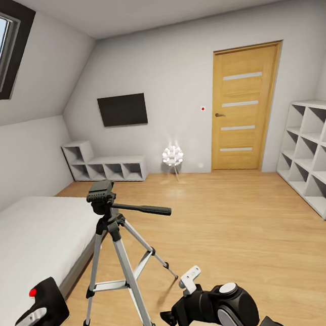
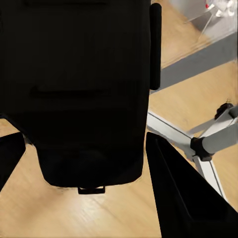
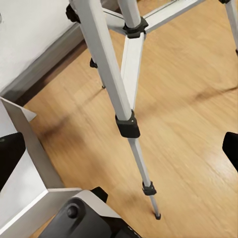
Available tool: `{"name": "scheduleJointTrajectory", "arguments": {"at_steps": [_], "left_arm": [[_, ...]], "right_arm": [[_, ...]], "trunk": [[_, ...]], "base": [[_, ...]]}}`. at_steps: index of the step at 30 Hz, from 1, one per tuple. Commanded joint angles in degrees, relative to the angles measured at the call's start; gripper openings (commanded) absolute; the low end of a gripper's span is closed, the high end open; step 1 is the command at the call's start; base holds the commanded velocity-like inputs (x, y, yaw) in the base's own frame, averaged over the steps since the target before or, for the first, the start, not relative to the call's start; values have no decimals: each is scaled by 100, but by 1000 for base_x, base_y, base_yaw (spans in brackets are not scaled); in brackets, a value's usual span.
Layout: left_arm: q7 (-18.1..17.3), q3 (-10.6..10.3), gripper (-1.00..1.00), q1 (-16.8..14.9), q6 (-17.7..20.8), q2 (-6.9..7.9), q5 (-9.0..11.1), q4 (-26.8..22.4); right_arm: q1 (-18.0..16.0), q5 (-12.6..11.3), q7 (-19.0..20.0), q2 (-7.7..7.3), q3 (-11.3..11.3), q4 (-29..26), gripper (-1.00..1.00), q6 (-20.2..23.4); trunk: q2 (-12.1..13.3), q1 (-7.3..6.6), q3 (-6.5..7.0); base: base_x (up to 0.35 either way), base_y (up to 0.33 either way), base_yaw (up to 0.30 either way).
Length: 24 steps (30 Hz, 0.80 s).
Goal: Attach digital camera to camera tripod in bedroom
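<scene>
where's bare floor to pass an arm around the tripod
Open light wood floor spreads right of the silver-legged tripod, bordered by the white cube shelf and wooden door. It is tight on the tripod's left, beside the white bed, where the left gripper holds the black camera.

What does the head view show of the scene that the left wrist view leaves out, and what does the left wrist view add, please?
Head view alone: the camera tripod's black head with its pan handle, the bed, wooden door, wall screen, and the right gripper.

Left wrist view alone: a close look at the digital camera's black body between the left gripper's fingers.

Both share: the camera in the left gripper, the tripod's silver legs, and the wood floor.
</scene>
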Motion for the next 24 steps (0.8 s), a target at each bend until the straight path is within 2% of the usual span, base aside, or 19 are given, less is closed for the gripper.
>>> {"name": "scheduleJointTrajectory", "arguments": {"at_steps": [1, 5, 6, 7, 12, 15, 18, 19, 20, 24], "left_arm": [[-55, 9, -100, -11, 42, 59, 20, -21], [-173, 18, -100, -46, 43, 305, 21, -61], [-206, 37, -100, -77, 41, 426, 36, -71], [-220, 61, -100, -98, 40, 481, 42, -75], [-249, 321, -100, -258, 69, 689, 34, -159], [-243, 401, -100, -396, 95, 788, 12, -210], [-243, 430, -100, -507, 110, 963, 12, -246], [-248, 433, -100, -537, 116, 1029, 15, -262], [-255, 435, -100, -594, 133, 1177, 21, -327], [-258, 437, -100, -711, 215, 1574, 21, -450]], "right_arm": [[-7, 45, 45, -3, 4, -5, 100, 19], [-7, 45, 45, -4, 4, -7, 100, 13], [-7, 44, 45, -5, 5, -7, 100, 11], [-7, 46, 45, -5, 5, -7, 100, 10], [-7, 50, 45, -5, 6, -13, 100, 10], [-7, 51, 40, -1, 7, -15, 100, 9], [-7, 51, 32, 1, 10, -13, 100, 8], [-7, 51, 29, 1, 10, -12, 100, 8], [-7, 51, 26, 2, 11, -12, 100, 7], [-7, 52, 21, 2, 12, -9, 100, 7]], "trunk": [[-8, 2, -9], [-8, 2, -9], [-8, 2, -9], [-8, 2, -9], [-8, 2, -9], [-8, 2, -9], [-8, 2, -9], [-8, 2, -9], [-8, 2, -9], [-8, 2, -9]], "base": [[0, 0, 0], [0, 0, 0], [0, 0, 0], [0, 0, 0], [0, 0, 0], [0, 0, 0], [0, 0, 0], [0, 0, 0], [0, 0, 0], [0, 0, 0]]}}
